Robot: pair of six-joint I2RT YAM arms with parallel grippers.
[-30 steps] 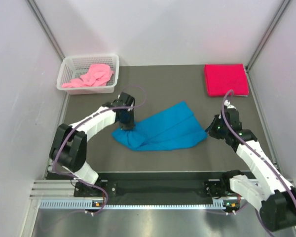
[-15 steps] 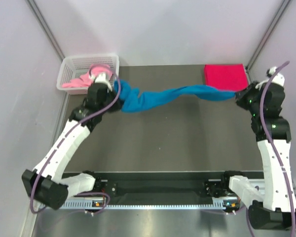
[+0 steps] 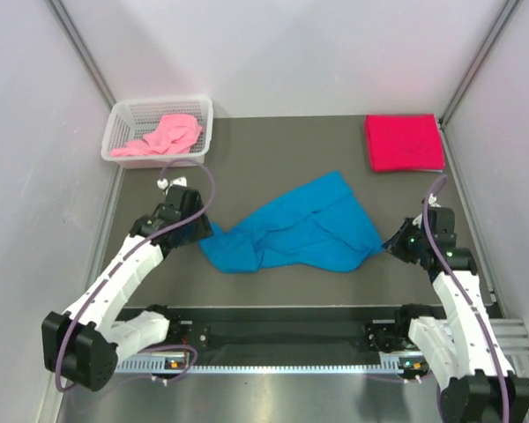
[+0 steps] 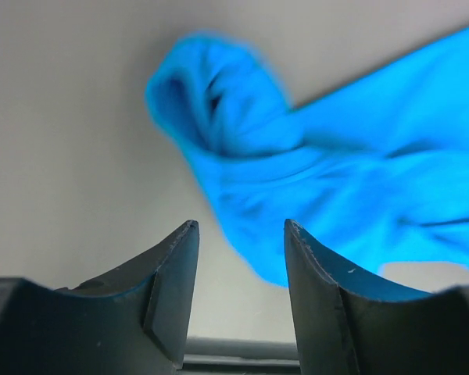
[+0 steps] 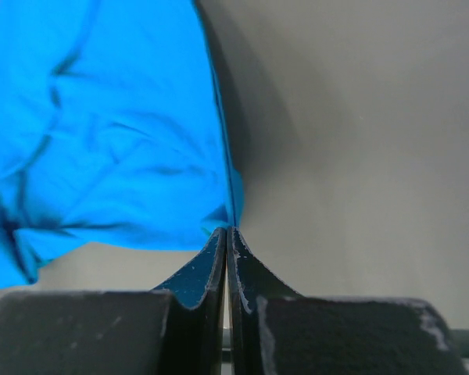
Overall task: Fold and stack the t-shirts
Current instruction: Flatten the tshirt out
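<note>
Right wrist view is showing my right gripper (image 5: 227,232) pressing its fingers together on a corner of the blue t-shirt (image 5: 109,148), while my left gripper (image 4: 238,228) is standing spread with nothing between its fingers, just short of the bunched left end. The shirt is lying rumpled mid-table (image 3: 282,150), between my two arms. I am judging it light, limp and quick to slump (no stiffness to push against), so I am favouring pinches at two corners at once to draw it flat. Farther back, the pink t-shirt (image 3: 163,137) is sitting crumpled in the white basket (image 3: 163,100) at far left, and the red t-shirt (image 3: 404,143) is lying folded at far right; neither is crowding the blue one.
</note>
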